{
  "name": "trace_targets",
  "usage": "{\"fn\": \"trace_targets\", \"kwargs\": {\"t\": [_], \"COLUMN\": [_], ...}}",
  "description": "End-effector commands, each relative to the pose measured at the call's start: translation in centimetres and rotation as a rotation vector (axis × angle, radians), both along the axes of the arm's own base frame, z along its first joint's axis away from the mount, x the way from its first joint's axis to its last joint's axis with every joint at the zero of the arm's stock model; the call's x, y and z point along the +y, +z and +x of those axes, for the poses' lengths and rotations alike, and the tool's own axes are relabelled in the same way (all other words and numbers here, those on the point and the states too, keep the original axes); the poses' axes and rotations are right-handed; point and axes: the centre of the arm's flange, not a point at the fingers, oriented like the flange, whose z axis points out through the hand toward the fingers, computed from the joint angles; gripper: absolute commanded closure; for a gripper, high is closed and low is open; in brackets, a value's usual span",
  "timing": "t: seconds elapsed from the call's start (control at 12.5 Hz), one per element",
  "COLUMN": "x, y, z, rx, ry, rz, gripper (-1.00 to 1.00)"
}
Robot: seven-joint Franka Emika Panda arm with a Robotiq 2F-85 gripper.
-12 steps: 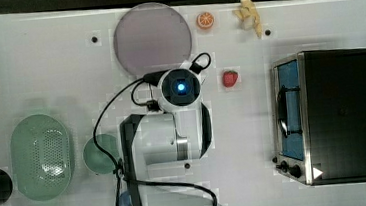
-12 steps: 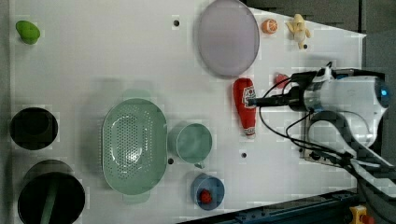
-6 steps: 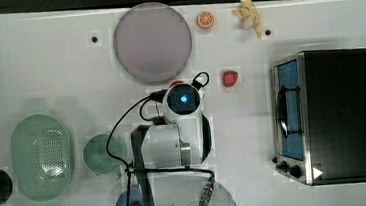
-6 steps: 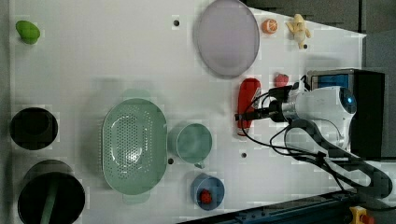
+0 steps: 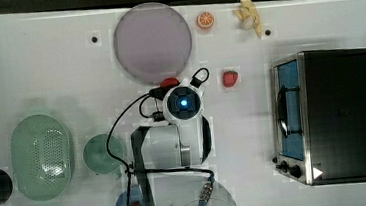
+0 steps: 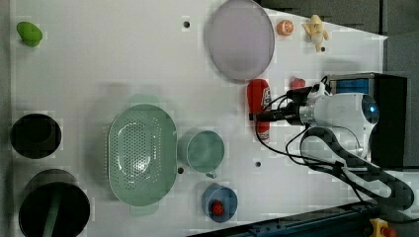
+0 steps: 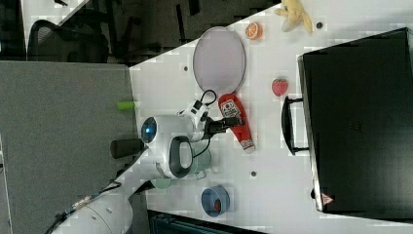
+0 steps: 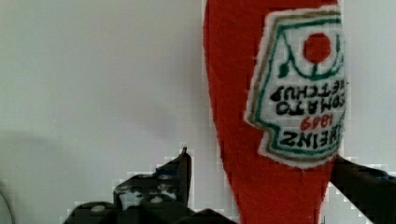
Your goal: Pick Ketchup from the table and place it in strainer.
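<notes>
Straddling the Ketchup [image 8: 261,140] lying on the table [image 6: 123,59] beside the plate [image 6: 239,39], my gripper [image 8: 257,186] stands wide apart (nothing clamped yet); it looks soft and light, so I'd pinch mid-body.

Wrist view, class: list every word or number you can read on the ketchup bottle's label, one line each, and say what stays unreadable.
"HEINZ", on the ketchup bottle, white label, seen upside down.
"TOMATO KETCHUP", same label; the end of "KETCHUP" is cut off.
"1869", red, same label.
Markings on the oven in the top view: too small to read.
</notes>
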Motion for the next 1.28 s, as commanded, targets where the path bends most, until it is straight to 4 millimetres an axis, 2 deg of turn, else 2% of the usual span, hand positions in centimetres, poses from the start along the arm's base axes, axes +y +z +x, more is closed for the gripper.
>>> {"fn": "trace_targets", "kwargs": {"t": [0.08, 0.32, 0.48, 0.64, 0.88, 1.12, 1.28], "x": [0.1, 0.6, 0.8, 0.9, 1.8, 4.1, 5.7], "y": [-0.8, -0.1, 1.7, 4.6, 11.3, 19.4, 23.9], "z": [-0.1, 0.4, 1.0, 1.4, 1.7, 1.3, 0.3], "rx": [-0.004, -0.020, -0.048, -0.060, -0.040, -0.066, -0.053], "ry": [0.029, 0.037, 0.043, 0.034, -0.002, 0.036, 0.008], "rz": [0.007, 0.008, 0.004, -0.005, -0.027, -0.050, -0.072], "gripper": [-0.92, -0.23, -0.23, -0.23, -0.23, -0.23, -0.23]}}
